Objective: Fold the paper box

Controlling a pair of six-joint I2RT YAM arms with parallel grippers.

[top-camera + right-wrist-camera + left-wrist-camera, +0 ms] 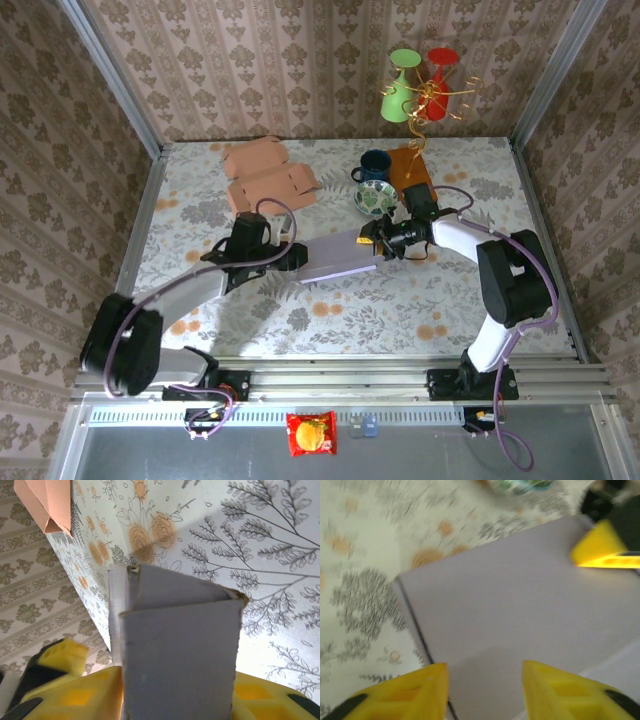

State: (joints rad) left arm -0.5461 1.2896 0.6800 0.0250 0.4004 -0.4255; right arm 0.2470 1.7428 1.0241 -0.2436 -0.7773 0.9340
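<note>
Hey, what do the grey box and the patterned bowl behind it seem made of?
Grey box: thin matte cardboard, judging by its sharp fold and rough cut edge. Patterned bowl: probably glazed ceramic, given its painted pattern, but too small to be sure.

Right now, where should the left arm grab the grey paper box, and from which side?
Grip the grey paper box at its free left end, coming from the left along its length. It is long and flat, its right end between the right fingers, so the left fingers should pinch its broad faces.
</note>
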